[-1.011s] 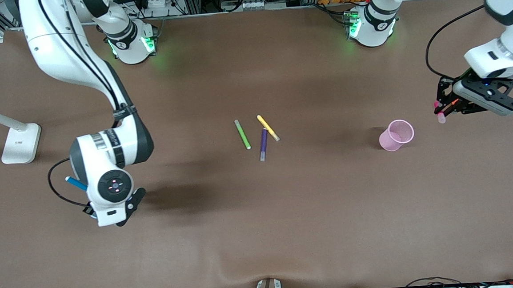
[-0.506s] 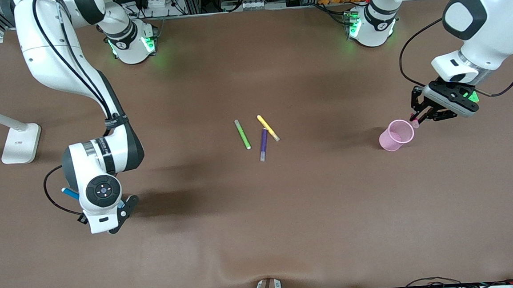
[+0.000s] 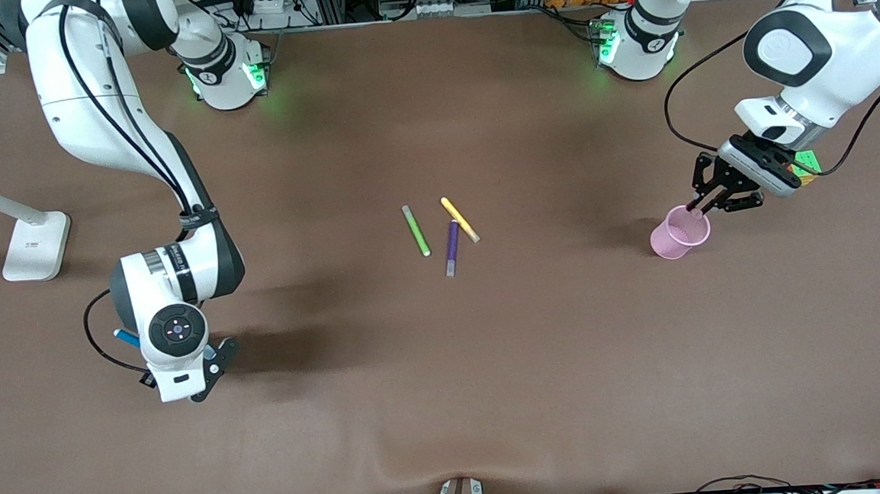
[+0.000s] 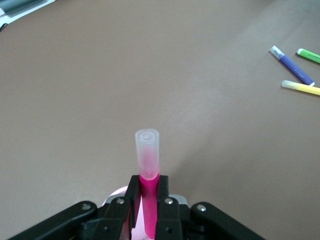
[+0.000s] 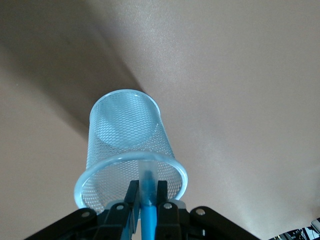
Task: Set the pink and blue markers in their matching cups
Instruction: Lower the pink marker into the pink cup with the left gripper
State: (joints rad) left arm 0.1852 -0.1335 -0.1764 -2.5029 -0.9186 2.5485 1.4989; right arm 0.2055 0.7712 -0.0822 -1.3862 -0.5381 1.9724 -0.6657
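1. The pink marker (image 4: 148, 165) is clamped between the left gripper (image 3: 714, 201) fingers, over the pink cup (image 3: 680, 232) rim; no release is seen.
2. The blue marker (image 5: 148, 192) is pinched by the right gripper (image 5: 146, 200) at the blue cup (image 5: 127, 150) mouth.
3. Both releases are judged outstanding.

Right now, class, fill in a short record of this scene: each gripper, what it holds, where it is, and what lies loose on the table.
left gripper: shut on pink marker, over pink cup
right gripper: shut on blue marker, at the rim of blue cup
loose pens mid-table: green pen, yellow pen, purple pen
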